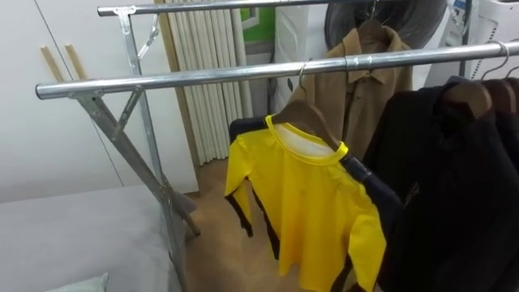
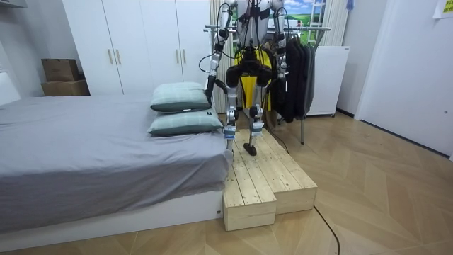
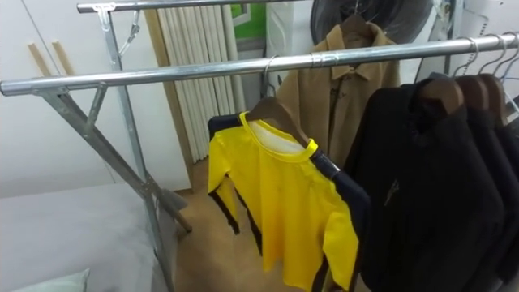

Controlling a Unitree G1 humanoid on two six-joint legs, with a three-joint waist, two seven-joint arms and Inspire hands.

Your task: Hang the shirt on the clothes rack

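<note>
1. Well, the front rail (image 1: 203, 77) runs bare from its left end to the wooden hanger (image 1: 304, 113). Right of the hanger, dark garments (image 1: 454, 178) crowd close.
2. One yellow shirt (image 1: 312, 203) hangs on that hanger, which is hooked over the front rail. One brown shirt (image 1: 365, 81) hangs from the rear rail (image 1: 203, 8).
3. Standing on the wooden platform (image 2: 262, 177) beside the bed (image 2: 85, 149), the robot faces the rack. Its left hand (image 2: 210, 85) and right hand (image 2: 284, 71) are lowered by its sides; I cannot tell how far either is open.

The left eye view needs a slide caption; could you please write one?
A yellow shirt hangs on the metal rail beside dark jackets, a brown coat behind.
</note>
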